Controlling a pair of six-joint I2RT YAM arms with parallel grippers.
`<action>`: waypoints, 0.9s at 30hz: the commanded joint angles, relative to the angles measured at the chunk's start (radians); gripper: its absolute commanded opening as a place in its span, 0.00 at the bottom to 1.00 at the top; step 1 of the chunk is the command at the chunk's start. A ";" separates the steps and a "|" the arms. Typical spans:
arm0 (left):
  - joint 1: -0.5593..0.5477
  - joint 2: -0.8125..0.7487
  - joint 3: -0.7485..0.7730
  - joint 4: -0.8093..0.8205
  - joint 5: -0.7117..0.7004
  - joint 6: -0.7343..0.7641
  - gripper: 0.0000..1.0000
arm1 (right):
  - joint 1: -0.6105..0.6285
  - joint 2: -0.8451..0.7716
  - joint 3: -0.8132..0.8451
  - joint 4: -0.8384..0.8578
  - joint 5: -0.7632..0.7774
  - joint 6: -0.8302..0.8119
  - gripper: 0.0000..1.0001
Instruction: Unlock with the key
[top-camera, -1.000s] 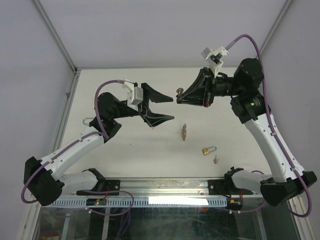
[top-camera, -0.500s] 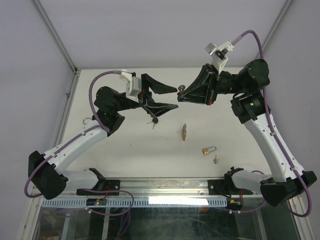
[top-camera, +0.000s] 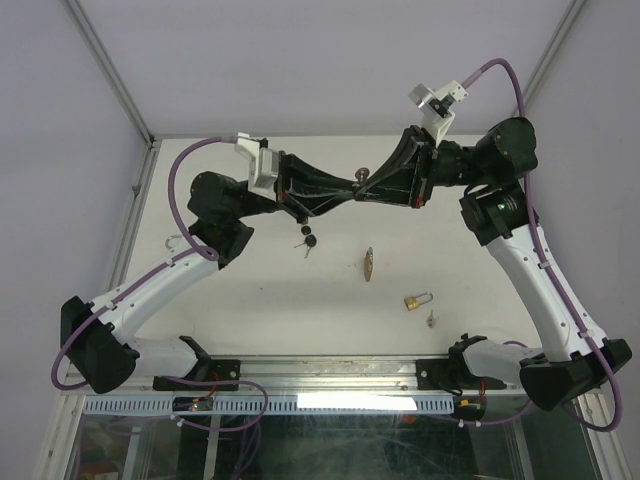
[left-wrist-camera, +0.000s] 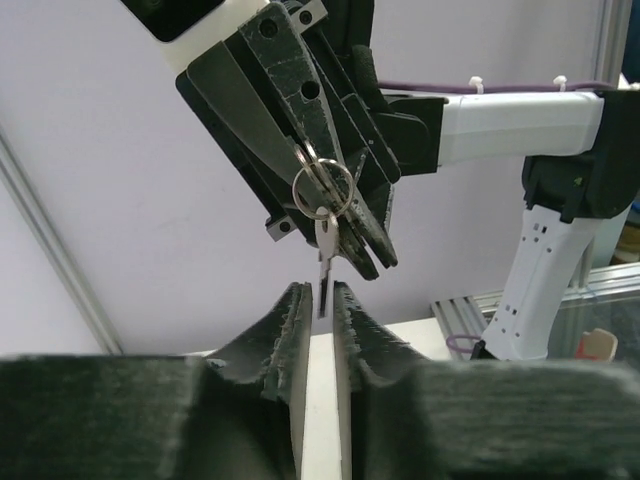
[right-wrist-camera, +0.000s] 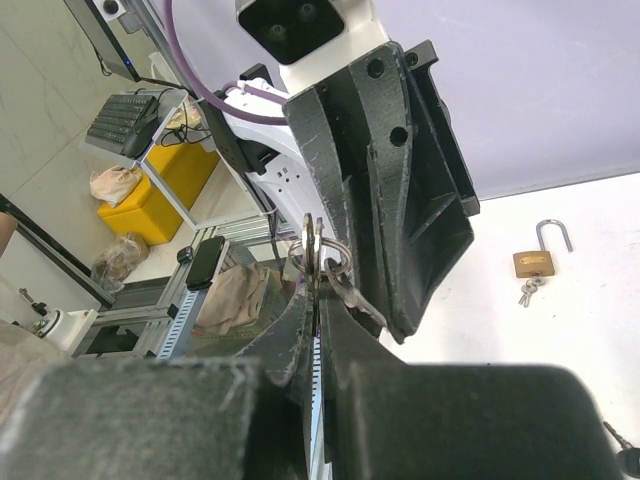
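Observation:
Above the table my right gripper is shut on a bunch of keys on a ring. In the right wrist view the flat key heads stand pinched between its fingertips. One silver key hangs from the ring, and my left gripper is closing on its blade from below. The two grippers meet tip to tip, the left gripper coming from the left. A brass padlock lies on the table, shackle up.
Small keys lie beside the padlock. A second brass lock lies in the middle of the table, and a black-headed key lies under the left arm. White walls close in the back and sides.
The left gripper has moved right up to the right gripper and nearly closed from wide open onto the hanging key. The right gripper has stayed shut and nearly still.

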 joint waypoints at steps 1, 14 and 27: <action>-0.009 -0.003 0.039 0.056 0.003 -0.015 0.05 | -0.004 0.002 0.013 0.038 0.005 0.013 0.00; -0.012 -0.074 -0.051 -0.071 -0.489 0.862 0.00 | -0.031 -0.034 0.036 -0.441 0.050 -0.335 0.43; 0.114 -0.123 -0.275 -0.015 -0.069 2.330 0.00 | -0.156 -0.053 0.083 -0.411 0.484 -0.095 0.92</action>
